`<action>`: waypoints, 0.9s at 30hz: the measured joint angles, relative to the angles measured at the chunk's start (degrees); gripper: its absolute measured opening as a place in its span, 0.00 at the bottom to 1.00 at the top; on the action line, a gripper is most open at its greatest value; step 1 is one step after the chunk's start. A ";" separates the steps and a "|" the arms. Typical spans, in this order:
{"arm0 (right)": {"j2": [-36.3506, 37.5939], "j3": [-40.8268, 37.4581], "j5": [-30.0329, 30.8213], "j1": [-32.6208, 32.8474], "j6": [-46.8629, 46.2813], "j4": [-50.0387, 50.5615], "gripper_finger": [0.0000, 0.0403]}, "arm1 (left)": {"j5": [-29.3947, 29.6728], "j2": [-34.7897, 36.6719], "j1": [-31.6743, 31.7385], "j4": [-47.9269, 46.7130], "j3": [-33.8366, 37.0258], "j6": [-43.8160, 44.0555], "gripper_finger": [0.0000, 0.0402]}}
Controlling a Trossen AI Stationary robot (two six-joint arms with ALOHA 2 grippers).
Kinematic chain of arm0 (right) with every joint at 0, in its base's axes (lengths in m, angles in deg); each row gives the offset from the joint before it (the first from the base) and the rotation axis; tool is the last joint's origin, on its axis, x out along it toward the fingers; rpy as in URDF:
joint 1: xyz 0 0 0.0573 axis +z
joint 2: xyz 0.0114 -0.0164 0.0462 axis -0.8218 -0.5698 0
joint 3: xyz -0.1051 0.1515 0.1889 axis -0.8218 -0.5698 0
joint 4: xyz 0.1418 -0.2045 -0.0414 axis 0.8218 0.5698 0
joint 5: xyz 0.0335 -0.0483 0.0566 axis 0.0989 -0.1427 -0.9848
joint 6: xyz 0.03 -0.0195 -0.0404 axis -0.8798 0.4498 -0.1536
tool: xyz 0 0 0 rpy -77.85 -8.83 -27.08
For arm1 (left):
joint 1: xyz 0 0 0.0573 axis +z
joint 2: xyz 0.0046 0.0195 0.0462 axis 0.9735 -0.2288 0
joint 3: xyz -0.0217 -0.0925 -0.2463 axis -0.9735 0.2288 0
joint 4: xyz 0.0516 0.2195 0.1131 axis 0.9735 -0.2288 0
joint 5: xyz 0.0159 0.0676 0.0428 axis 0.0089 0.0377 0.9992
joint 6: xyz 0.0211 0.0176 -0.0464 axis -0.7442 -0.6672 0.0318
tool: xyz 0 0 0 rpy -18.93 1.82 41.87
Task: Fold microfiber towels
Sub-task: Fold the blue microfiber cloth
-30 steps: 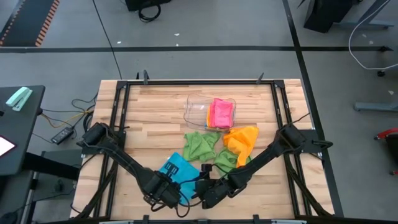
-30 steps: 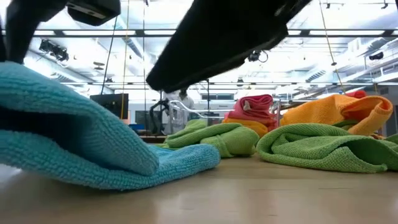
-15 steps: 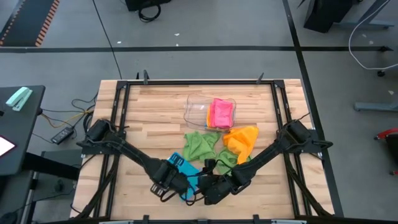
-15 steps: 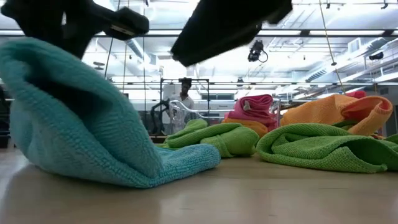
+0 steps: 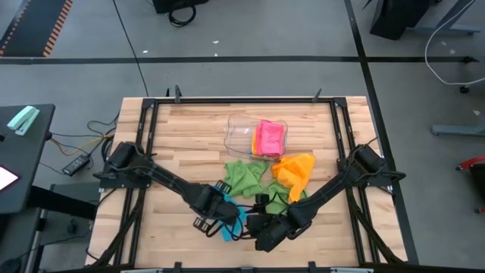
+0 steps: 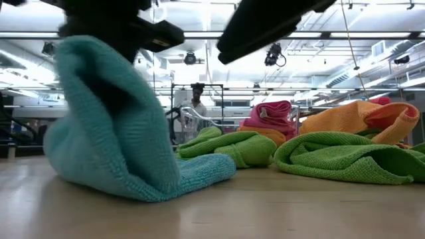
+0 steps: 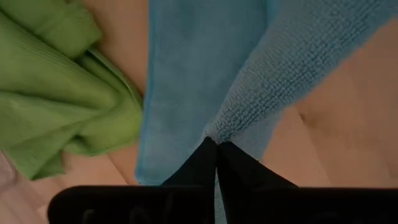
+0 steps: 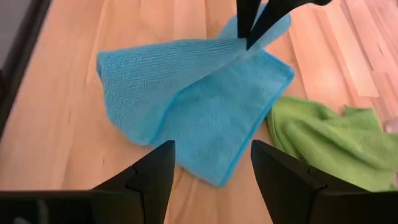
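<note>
Blue towel: the blue towel (image 8: 193, 93) hangs from my left pincer (image 7: 216, 144), which is clenched on one corner of it. That corner is lifted above the wood; the rest droops down from my tips and spreads flat on the table (image 5: 174, 144) below and just ahead of them (a tent shape, seen from table height (image 6: 113, 126)).

Left pincer: fingers (image 7: 239, 168) pressed together with the pinched cloth peaking out between their tips; from above, it sits over the near middle of the table (image 5: 227, 214), right on top of the towel.

Right pincer: my right pincer (image 8: 211, 162) is released, fingers spread and holding nothing. It hovers just beside the blue towel, on the side away from the lifted corner, apart from the cloth (the towel lies straight ahead of its fingers). From above it is close to my left one (image 5: 265, 233).

Green towels: one crumpled green towel (image 7: 56, 93) lies just beside the blue one, off to the side of my left pincer; whether the two cloths touch I cannot tell. A second green towel (image 5: 276, 193) lies farther on, beyond my right pincer.

Orange towel: the orange towel (image 5: 295, 171) is heaped past the green ones, well away from both pincers.

Pink towel: the pink towel (image 5: 270, 138) sits in the clear tray (image 5: 239, 136), farthest from my pincers.
</note>
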 joint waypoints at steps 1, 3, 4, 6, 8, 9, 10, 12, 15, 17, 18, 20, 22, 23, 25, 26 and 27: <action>0.13 0.00 -0.01 0.07 -0.19 0.51 0.54 | 0.20 -0.02 0.27 -0.03 0.02 -0.23 0.03; 0.75 0.00 0.02 0.44 -0.61 1.35 0.55 | 0.19 0.00 0.87 0.14 0.02 -0.37 0.02; 1.13 0.00 0.03 0.65 -0.72 2.23 0.54 | 0.15 0.00 1.26 0.10 0.02 -0.37 0.02; 2.08 0.00 0.08 1.11 -0.94 2.59 0.55 | 0.18 0.00 1.90 0.11 0.02 -0.36 0.02; 3.09 0.00 0.43 1.51 -0.98 3.48 0.55 | 0.21 0.00 2.60 0.16 0.02 -0.37 0.03; 3.54 0.00 0.46 1.74 -1.03 3.76 0.55 | 0.21 0.00 2.82 0.24 0.02 -0.37 0.04; 4.00 0.00 0.48 1.88 -1.14 3.85 0.55 | 0.20 0.00 3.11 0.24 0.02 -0.34 0.04; 4.70 0.00 0.61 2.33 -1.47 4.55 0.55 | 0.17 0.00 3.64 0.21 0.02 -0.31 0.04; 5.20 0.00 1.58 2.86 -1.56 4.82 0.55 | 0.19 0.00 4.57 0.00 0.02 0.11 0.03; 5.29 0.00 2.21 3.14 -1.55 4.87 0.55 | 0.19 0.00 5.07 0.00 0.02 0.12 0.02; 5.29 0.00 2.42 3.27 -1.74 4.96 0.55 | 0.18 -0.02 5.31 0.00 0.02 0.12 0.02; 5.29 0.00 2.48 3.40 -2.19 5.22 0.55 | -0.67 -0.23 5.73 0.12 0.01 0.09 0.03; 5.29 0.00 2.56 3.36 -2.75 5.22 0.55 | -1.40 -1.07 6.19 0.26 0.00 0.18 0.05; 5.29 0.00 2.56 3.36 -2.90 5.22 0.55 | -1.36 -1.74 6.33 0.13 0.02 0.39 0.06; 5.29 0.00 2.56 3.50 -3.02 5.17 0.55 | 0.00 -2.69 6.62 0.41 0.02 0.46 0.10; 5.29 0.00 2.56 3.65 -3.02 5.17 0.55 | 0.24 -2.92 6.82 0.37 0.02 0.42 0.13; 5.29 0.00 2.56 3.73 -3.02 5.15 0.55 | 0.28 -2.98 6.95 0.77 0.02 0.40 0.17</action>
